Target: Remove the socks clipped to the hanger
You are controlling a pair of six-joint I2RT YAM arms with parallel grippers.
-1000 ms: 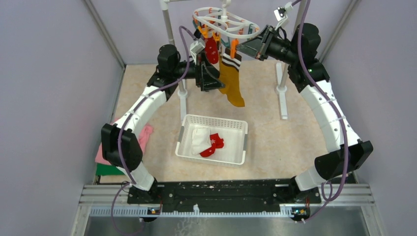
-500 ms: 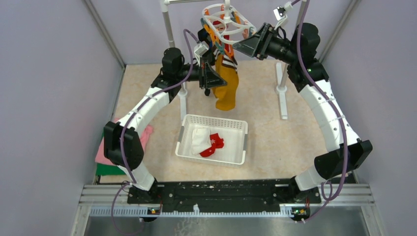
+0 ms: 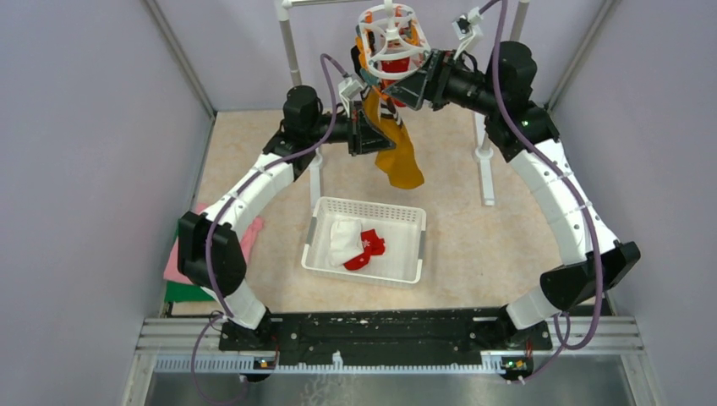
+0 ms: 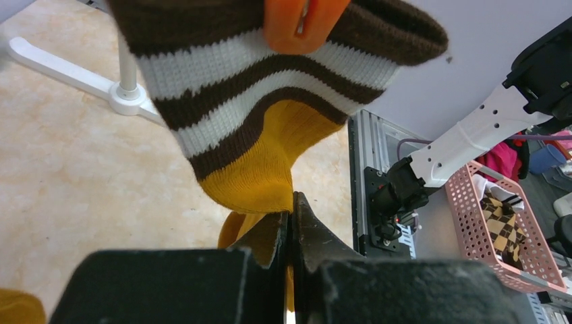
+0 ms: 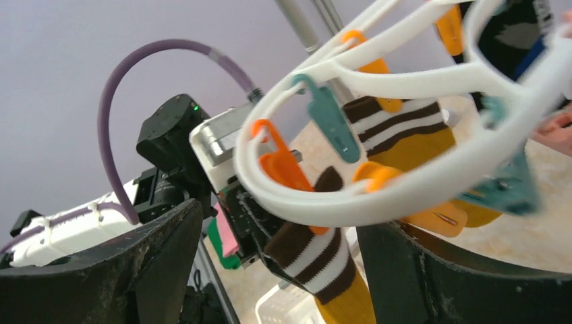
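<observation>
While the left gripper (image 4: 291, 226) is pinching the mustard sock (image 4: 260, 179) just below its brown-and-white striped cuff, jaws pressed together on the yellow fabric, the right gripper (image 5: 287, 266) is standing with jaws spread wide, one on either side of the hanger (image 5: 405, 192), gripping nothing.

The step in hand looks like freeing this sock: it is hanging at the far centre of the scene, its cuff caught in an orange clip (image 4: 300, 20). The next move is probably calling for a steady downward pull away from the clip, with the right arm bracing the ring or squeezing the clip so the frame does not swing along. After that comes a carry toward the near side and a drop into the mesh basket (image 3: 420, 244), where a white sock (image 3: 342, 237) and a red snowflake sock (image 3: 366, 247) are already lying.

The left wrist view is showing the clip biting the cuff and the fabric trapped between the fingers, which the overhead view cannot resolve. Only the overhead view is showing the whole basket and a red sock (image 3: 394, 64) hanging on the hanger. The right wrist view alone is showing several bare teal and orange clips.
</observation>
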